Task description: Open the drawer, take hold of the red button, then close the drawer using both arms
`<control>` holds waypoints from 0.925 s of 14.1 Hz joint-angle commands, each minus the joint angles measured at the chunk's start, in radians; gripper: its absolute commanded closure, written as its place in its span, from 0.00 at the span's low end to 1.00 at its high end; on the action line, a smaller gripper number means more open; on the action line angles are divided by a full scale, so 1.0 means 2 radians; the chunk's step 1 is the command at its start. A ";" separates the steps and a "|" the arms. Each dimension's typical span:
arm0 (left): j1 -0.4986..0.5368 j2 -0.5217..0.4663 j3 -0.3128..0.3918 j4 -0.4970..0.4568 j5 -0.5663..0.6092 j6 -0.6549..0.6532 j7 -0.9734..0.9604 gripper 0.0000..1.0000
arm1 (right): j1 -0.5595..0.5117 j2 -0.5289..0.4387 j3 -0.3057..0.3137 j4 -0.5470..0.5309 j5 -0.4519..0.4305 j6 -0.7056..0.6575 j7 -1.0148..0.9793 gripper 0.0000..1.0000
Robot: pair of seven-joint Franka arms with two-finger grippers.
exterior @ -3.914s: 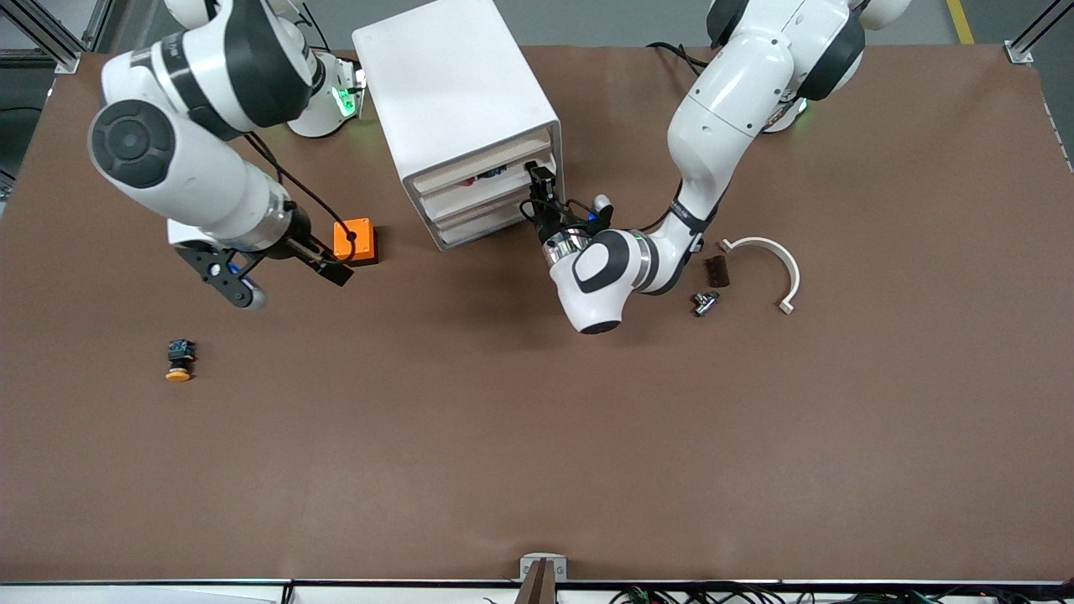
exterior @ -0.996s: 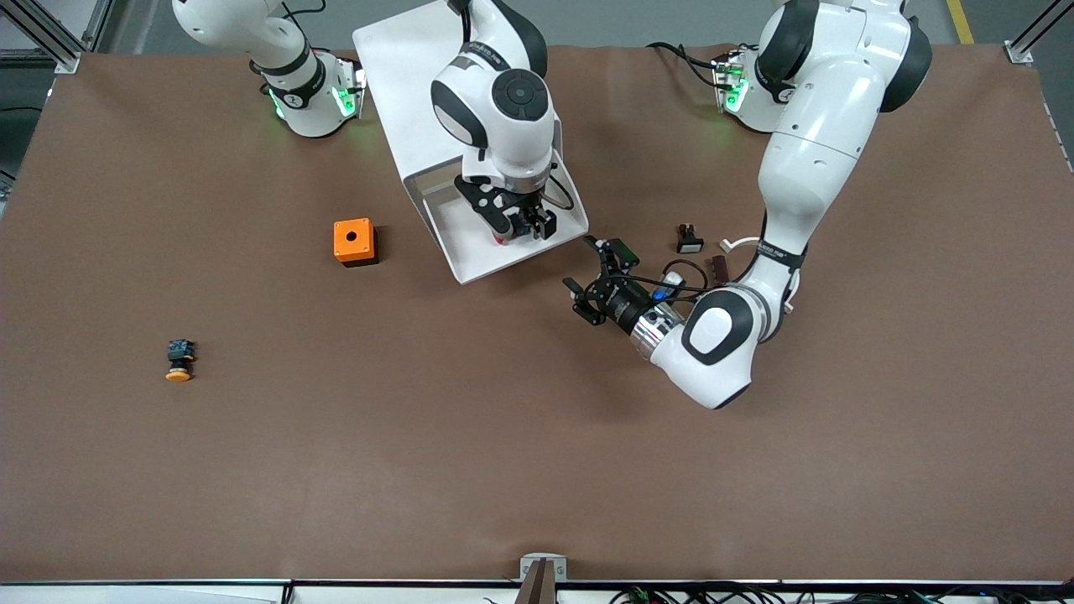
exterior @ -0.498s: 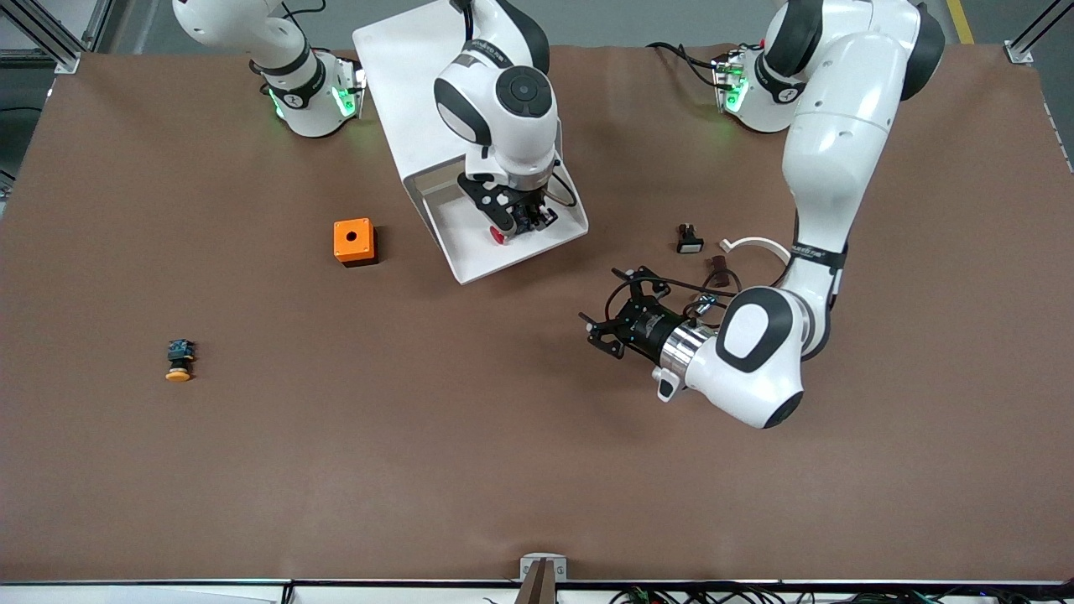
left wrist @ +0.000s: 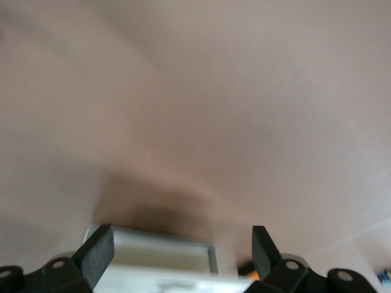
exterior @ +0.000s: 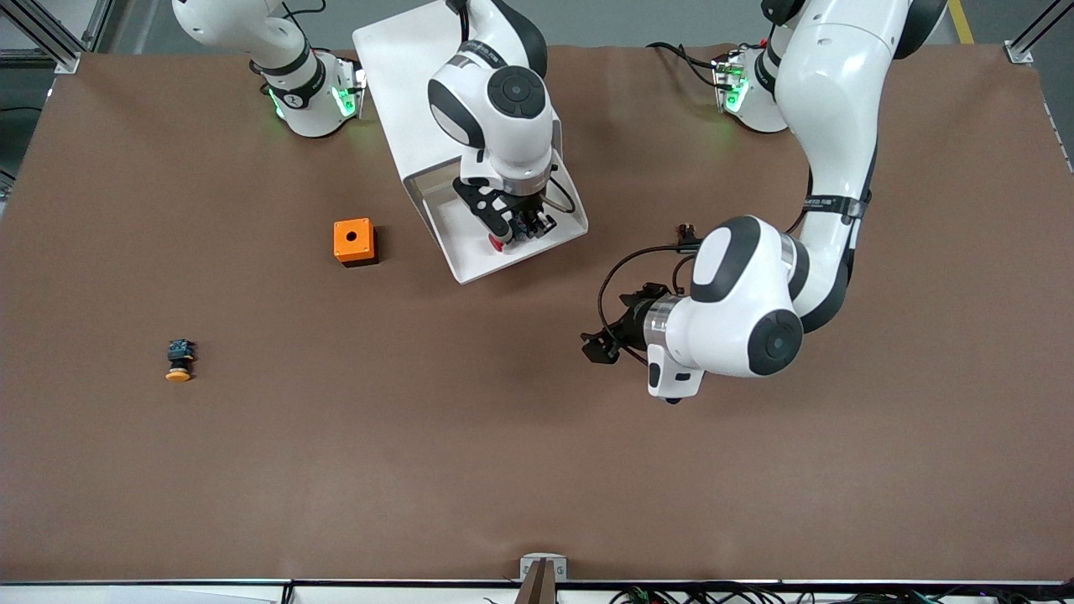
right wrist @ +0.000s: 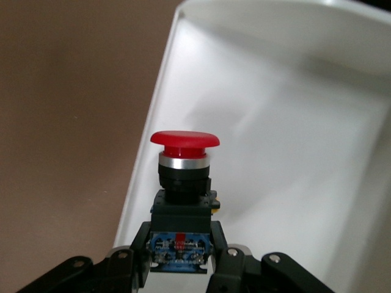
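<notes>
The white cabinet (exterior: 436, 75) has its top drawer (exterior: 470, 252) pulled out. My right gripper (exterior: 508, 230) is over the open drawer and shut on the button (exterior: 497, 244). In the right wrist view the fingers (right wrist: 223, 256) clamp the button's blue rear block (right wrist: 179, 249), with the black body and red cap (right wrist: 184, 139) pointing at the drawer's white floor (right wrist: 287, 159). My left gripper (exterior: 607, 325) is open and empty over bare table, off the drawer's front corner. Its open fingers (left wrist: 98, 253) show in the left wrist view, with the drawer (left wrist: 153, 256) farther off.
An orange box with a hole (exterior: 353, 241) stands beside the cabinet toward the right arm's end. A button with a yellow-orange cap (exterior: 179, 361) lies nearer the front camera at that end. A small black part (exterior: 688, 230) shows by the left arm's elbow.
Since 3.9 s ago the drawer has come open and my right gripper has closed on the button in it. Over the last second my left gripper has drawn back from the drawer, still open.
</notes>
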 commanded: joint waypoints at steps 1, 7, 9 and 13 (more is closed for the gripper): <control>-0.027 -0.011 0.005 -0.021 0.071 0.075 0.013 0.01 | -0.036 0.003 0.003 0.057 0.003 -0.073 -0.054 1.00; -0.067 -0.007 0.006 -0.033 0.146 0.109 -0.006 0.01 | -0.175 -0.038 0.002 0.074 0.024 -0.134 -0.352 1.00; -0.079 -0.004 0.005 -0.039 0.164 0.109 -0.029 0.01 | -0.216 -0.039 0.002 0.071 0.024 -0.146 -0.438 1.00; -0.125 -0.006 0.006 -0.071 0.196 0.109 -0.071 0.01 | -0.293 -0.041 0.001 0.042 0.019 -0.142 -0.596 1.00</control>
